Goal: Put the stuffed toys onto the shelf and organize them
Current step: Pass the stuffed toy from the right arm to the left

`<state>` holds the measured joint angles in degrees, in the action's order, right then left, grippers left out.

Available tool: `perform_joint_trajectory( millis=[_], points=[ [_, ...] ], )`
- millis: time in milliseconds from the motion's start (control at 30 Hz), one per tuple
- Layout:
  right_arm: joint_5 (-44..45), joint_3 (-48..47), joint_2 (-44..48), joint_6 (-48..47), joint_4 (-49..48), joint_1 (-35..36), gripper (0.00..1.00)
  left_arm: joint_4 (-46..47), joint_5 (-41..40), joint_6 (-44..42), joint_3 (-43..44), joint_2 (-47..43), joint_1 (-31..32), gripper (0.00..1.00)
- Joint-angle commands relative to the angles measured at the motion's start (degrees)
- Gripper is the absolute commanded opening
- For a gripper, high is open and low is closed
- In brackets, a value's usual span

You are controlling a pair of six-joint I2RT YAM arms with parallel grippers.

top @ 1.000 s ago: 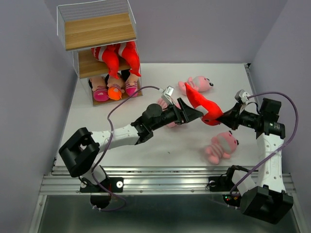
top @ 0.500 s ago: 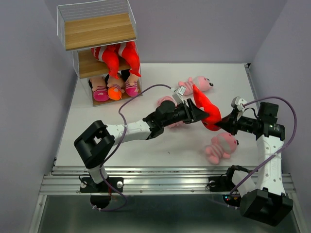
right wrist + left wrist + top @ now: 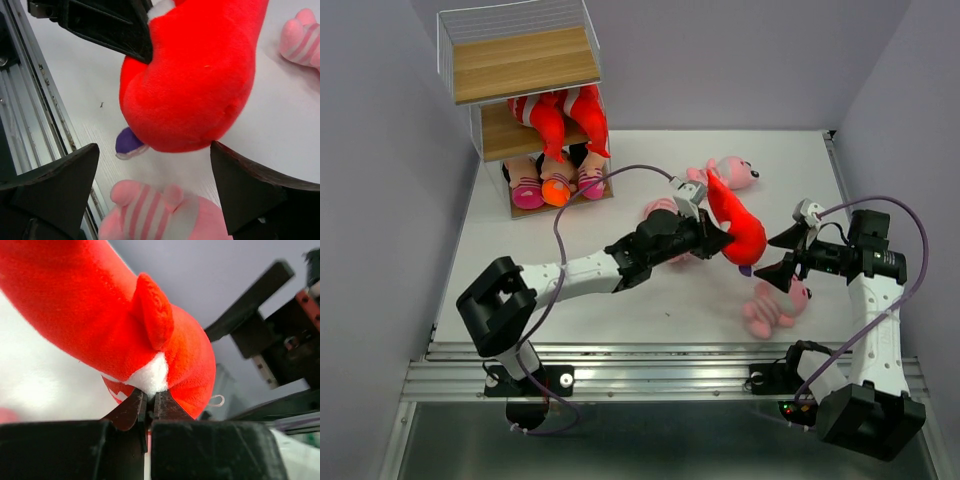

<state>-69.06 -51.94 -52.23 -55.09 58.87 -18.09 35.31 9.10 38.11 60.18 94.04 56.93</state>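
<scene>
A red shark (image 3: pixel 735 225) hangs above the table's middle, and my left gripper (image 3: pixel 716 238) is shut on it. In the left wrist view the jaws (image 3: pixel 150 400) pinch the white patch of the shark (image 3: pixel 100 315). My right gripper (image 3: pixel 777 258) stands open just right of the shark, with nothing between its fingers. In the right wrist view the shark (image 3: pixel 200 85) sits ahead of the open gripper (image 3: pixel 154 150). The shelf (image 3: pixel 520 65) stands at the back left. It has red sharks (image 3: pixel 560 115) on the middle tier and dolls (image 3: pixel 555 180) on the bottom tier.
Pink striped animals lie on the table: one at the back (image 3: pixel 730 172), one below my right gripper (image 3: pixel 775 305), one partly hidden under my left arm (image 3: pixel 658 210). The shelf's top board is bare. Grey walls stand on both sides.
My left gripper has shut on the red shark. My right gripper has opened, let go of it and drawn back a little.
</scene>
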Motion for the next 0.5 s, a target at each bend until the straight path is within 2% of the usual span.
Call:
perform_joint_trajectory(
  millis=[0,33,100,133,200,267,333,467],
  points=[
    [-1.3,-5.5,-1.2,4.8,0.5,0.7,1.00,-3.9,-9.0,-22.8,-3.7,-9.1,3.4,0.00],
    [-1.3,-6.6,-1.6,5.9,0.5,0.7,1.00,-4.5,-13.1,-29.3,-4.8,-11.5,4.1,0.00],
    [-2.1,-8.9,-3.3,7.7,1.7,0.7,1.00,-4.5,-16.4,-36.6,-8.6,-13.6,6.9,0.00],
    [-2.7,-11.7,-4.3,7.9,3.9,0.7,1.00,-4.5,-18.5,-44.8,-10.9,-15.4,8.0,0.00],
    [-4.3,-15.1,-8.0,7.8,6.9,0.7,1.00,-4.5,-19.7,-51.6,-12.8,-16.8,9.9,0.00],
    [-5.7,-20.3,-11.0,6.5,12.8,0.7,1.00,-4.1,-20.3,-57.2,-14.6,-18.5,12.1,0.00],
    [-8.5,-24.6,-14.9,0.1,20.5,1.4,1.00,-3.1,-21.0,-61.4,-16.7,-19.7,12.6,0.00],
    [-8.6,-26.2,-15.8,0.2,19.1,6.5,1.00,0.9,-20.4,-64.6,-18.0,-20.9,12.7,0.00]
  ],
)
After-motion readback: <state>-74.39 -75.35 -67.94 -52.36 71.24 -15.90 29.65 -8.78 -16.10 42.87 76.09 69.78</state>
